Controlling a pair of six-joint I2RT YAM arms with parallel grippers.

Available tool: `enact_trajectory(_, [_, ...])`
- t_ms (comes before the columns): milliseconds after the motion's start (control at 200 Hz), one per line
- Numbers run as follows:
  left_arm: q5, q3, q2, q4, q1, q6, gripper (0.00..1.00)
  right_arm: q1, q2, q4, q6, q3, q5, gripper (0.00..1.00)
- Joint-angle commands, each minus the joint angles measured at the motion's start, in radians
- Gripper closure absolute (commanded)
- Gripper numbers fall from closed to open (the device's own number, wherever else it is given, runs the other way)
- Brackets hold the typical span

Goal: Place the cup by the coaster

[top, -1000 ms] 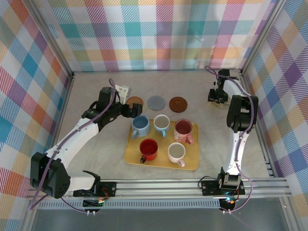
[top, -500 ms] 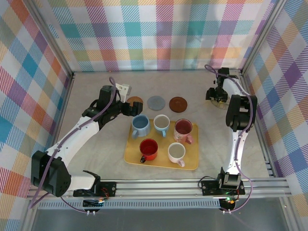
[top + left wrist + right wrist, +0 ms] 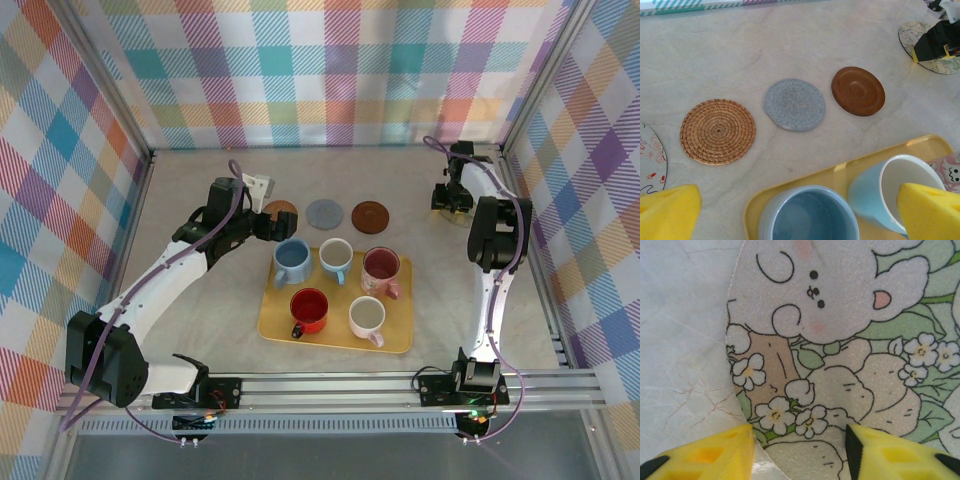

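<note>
A yellow tray (image 3: 400, 342) holds several cups. The dark blue cup (image 3: 292, 260) stands at its back left corner, and my left gripper (image 3: 270, 228) hangs over it, open and holding nothing. In the left wrist view, that cup (image 3: 807, 216) sits between the yellow fingertips (image 3: 667, 212), with a light blue cup (image 3: 892, 192) beside it. A wicker coaster (image 3: 280, 210), a grey coaster (image 3: 324, 212) and a brown coaster (image 3: 370, 214) lie in a row behind the tray. At the far right, my right gripper (image 3: 452, 198) is down on an illustrated coaster (image 3: 840, 340), jaws apart over its edge.
A pink cup (image 3: 381, 268), a red cup (image 3: 309, 308) and a white cup (image 3: 367, 317) also stand on the tray. Another illustrated coaster (image 3: 650, 160) lies left of the wicker one. Checked walls close in the table on three sides.
The left gripper has held still over the blue cup. The right gripper has shifted a little over its coaster, its jaws widening then narrowing.
</note>
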Motion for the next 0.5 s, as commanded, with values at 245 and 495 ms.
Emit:
enact_trajectory(245, [-0.016,0.012,-0.007,-0.007,-0.014,-0.008,0.0,0.007,0.022,-0.043,0.0,-0.027,-0.006,0.71])
enact_trajectory(495, [-0.017,0.003,-0.006,0.002,-0.014,-0.009,0.0,0.006,-0.005,-0.032,-0.001,-0.048,-0.021,0.89])
